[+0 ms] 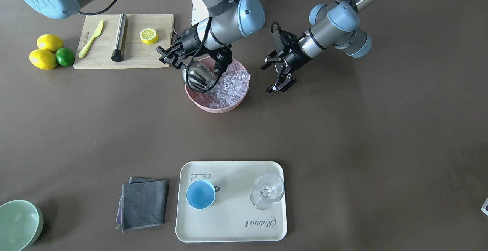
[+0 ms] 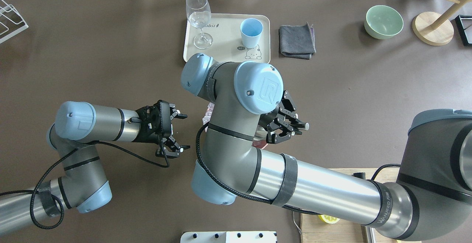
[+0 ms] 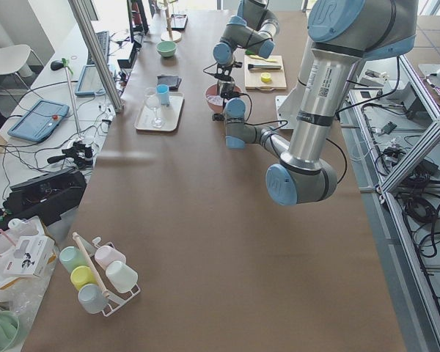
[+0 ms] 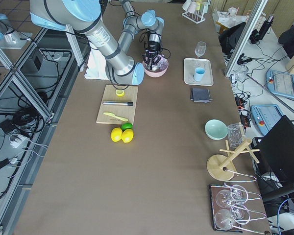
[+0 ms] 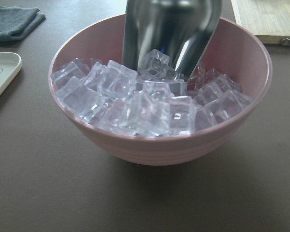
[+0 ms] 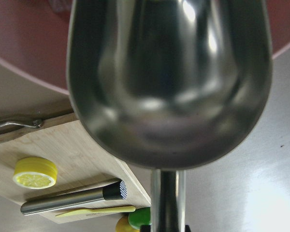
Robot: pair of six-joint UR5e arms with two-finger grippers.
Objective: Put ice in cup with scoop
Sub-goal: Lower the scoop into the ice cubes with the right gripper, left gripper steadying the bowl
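Scoop: you see the scoop (image 1: 198, 76), shiny steel, deep and round, with a thin rod handle. Its tip is down among the ice (image 5: 145, 101).
Ice: small clear cubes like glass, piled in a round, ridged pink bowl (image 1: 213, 108).
Cup: the cup (image 1: 200, 194) is round and light blue. It stands upright on a pale tray (image 1: 232, 228), well apart from the bowl.
Right pincer: the right pincer (image 1: 176, 58) is clamped on the scoop's handle.
Left pincer: the left pincer (image 1: 276, 76) has its fingers spread wide. It holds nothing, just beside the bowl.
Bench: the bench (image 1: 343, 148) is flat and dull brown. A folded grey cloth (image 1: 144, 204) lies beside the tray.
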